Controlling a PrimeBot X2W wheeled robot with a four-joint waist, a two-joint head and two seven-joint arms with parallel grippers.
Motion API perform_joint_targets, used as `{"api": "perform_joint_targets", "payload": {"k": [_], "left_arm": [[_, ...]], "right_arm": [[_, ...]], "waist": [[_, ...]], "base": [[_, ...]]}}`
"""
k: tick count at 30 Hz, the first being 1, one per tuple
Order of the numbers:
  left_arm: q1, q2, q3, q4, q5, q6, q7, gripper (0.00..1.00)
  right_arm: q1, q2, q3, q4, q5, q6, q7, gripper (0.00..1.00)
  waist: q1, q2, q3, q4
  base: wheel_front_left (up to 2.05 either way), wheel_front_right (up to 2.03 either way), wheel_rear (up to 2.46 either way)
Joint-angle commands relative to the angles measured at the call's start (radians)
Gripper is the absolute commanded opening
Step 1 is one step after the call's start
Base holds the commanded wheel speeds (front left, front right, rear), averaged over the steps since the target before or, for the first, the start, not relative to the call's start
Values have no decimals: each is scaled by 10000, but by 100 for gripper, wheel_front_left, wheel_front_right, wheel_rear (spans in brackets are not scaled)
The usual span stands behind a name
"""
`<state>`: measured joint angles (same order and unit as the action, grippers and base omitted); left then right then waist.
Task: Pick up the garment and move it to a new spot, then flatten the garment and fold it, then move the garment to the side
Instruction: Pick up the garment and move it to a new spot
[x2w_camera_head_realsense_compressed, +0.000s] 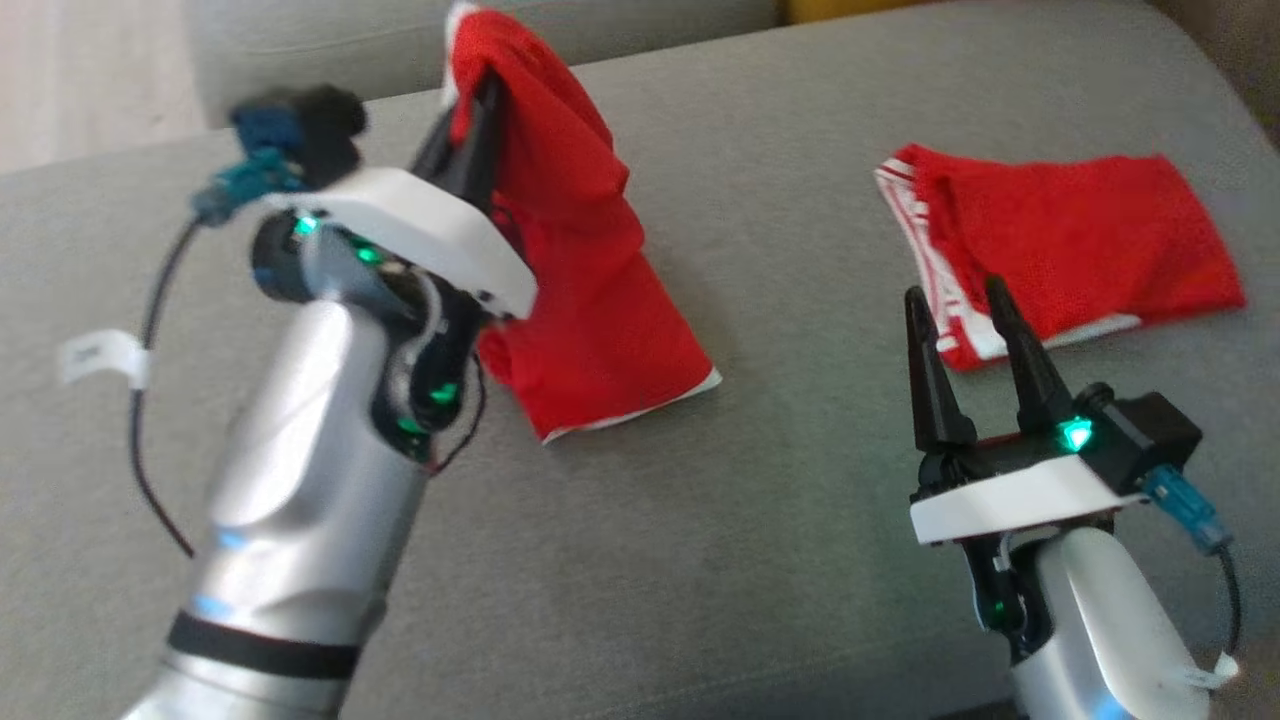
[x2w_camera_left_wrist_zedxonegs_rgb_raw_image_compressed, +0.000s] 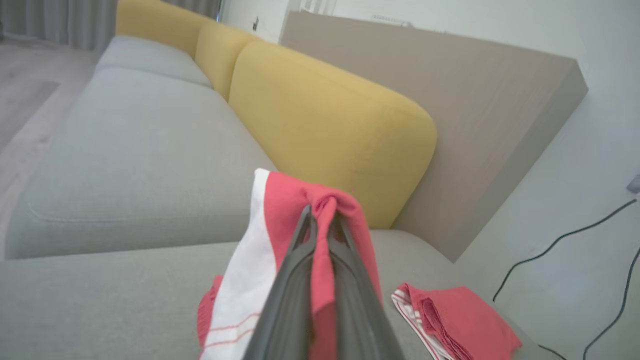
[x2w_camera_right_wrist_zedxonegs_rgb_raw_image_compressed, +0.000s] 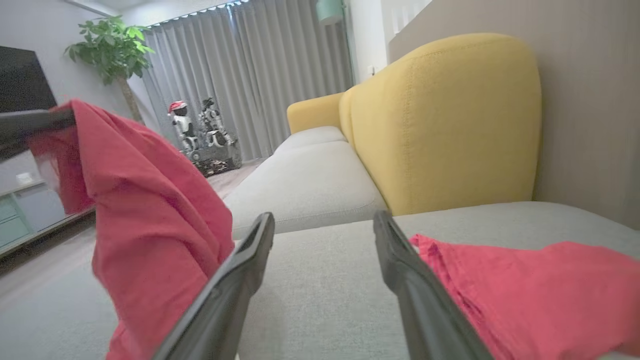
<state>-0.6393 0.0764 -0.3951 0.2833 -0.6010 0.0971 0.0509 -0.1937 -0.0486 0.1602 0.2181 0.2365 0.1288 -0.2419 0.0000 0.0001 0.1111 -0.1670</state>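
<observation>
A red garment (x2w_camera_head_realsense_compressed: 585, 270) with white trim hangs from my left gripper (x2w_camera_head_realsense_compressed: 478, 95), which is shut on its top edge and holds it above the grey sofa seat (x2w_camera_head_realsense_compressed: 760, 500); its lower hem still touches the cushion. The left wrist view shows the same garment (x2w_camera_left_wrist_zedxonegs_rgb_raw_image_compressed: 295, 200) bunched around my closed fingers (x2w_camera_left_wrist_zedxonegs_rgb_raw_image_compressed: 350, 300). In the right wrist view that cloth (x2w_camera_right_wrist_zedxonegs_rgb_raw_image_compressed: 150, 220) drapes at the left. My right gripper (x2w_camera_head_realsense_compressed: 955, 305) stands open, low over the seat, empty, its fingertips (x2w_camera_right_wrist_zedxonegs_rgb_raw_image_compressed: 260, 235) just short of a second red garment (x2w_camera_head_realsense_compressed: 1070, 250) lying folded flat.
Yellow back cushions (x2w_camera_left_wrist_zedxonegs_rgb_raw_image_compressed: 325, 115) line the far side of the sofa, with a beige panel (x2w_camera_left_wrist_zedxonegs_rgb_raw_image_compressed: 450, 100) behind them. Black cables (x2w_camera_left_wrist_zedxonegs_rgb_raw_image_compressed: 560, 240) run along the wall to the right. A plant (x2w_camera_right_wrist_zedxonegs_rgb_raw_image_compressed: 112, 50), curtains and a TV unit stand across the room.
</observation>
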Motion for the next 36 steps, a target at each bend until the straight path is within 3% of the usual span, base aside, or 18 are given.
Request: {"api": "perform_joint_targets", "payload": {"k": [1,6,7,8,9,17,22,29,36], "left_arm": [[-557,101,244,-129,-4,54,-140,0],[-965,-180,-264,1189,-151,150,-544,0],[-1049,-210,-332,1430,-256,194,-667,32],[-1134,-231,-423,1662,-365,249,-783,82],[-1225,-244,-558,1890,-471,275,-873,100],[-1823,-259,-2498,2298,-2181,252,-1574,100],[-2131,-177,-2562,2814,-2220,333,-2165,100],[-1828,872,-2124,3077,-2019,264,-2760,100],[-170,2185,-1790,2358,-1644,169,-3074,100]], "right_arm": [[-455,-16,262,-265,73,19,-139,100],[-522,-16,434,-181,290,19,-175,100],[-528,-16,475,-165,317,19,-180,100],[-532,-16,510,-150,340,19,-184,100],[-535,-16,544,-133,358,19,-187,100],[-561,-16,526,-156,425,19,-196,100],[-535,-16,403,-174,366,19,-197,100],[-385,-16,172,-125,181,19,-198,100],[-33,-16,-92,-36,-149,19,-198,100]], "waist": [[0,-1,157,-497],[0,-1,317,-1109],[0,-1,344,-1195],[0,-1,370,-1272],[0,-1,389,-1339],[0,-1,448,-1328],[0,-1,370,-877],[0,-1,65,-148],[0,-1,-311,801]], "base": [[0,0,0],[0,0,0],[0,0,0],[0,0,0],[0,0,0],[0,0,0],[0,0,0],[0,0,0],[0,0,0]]}}
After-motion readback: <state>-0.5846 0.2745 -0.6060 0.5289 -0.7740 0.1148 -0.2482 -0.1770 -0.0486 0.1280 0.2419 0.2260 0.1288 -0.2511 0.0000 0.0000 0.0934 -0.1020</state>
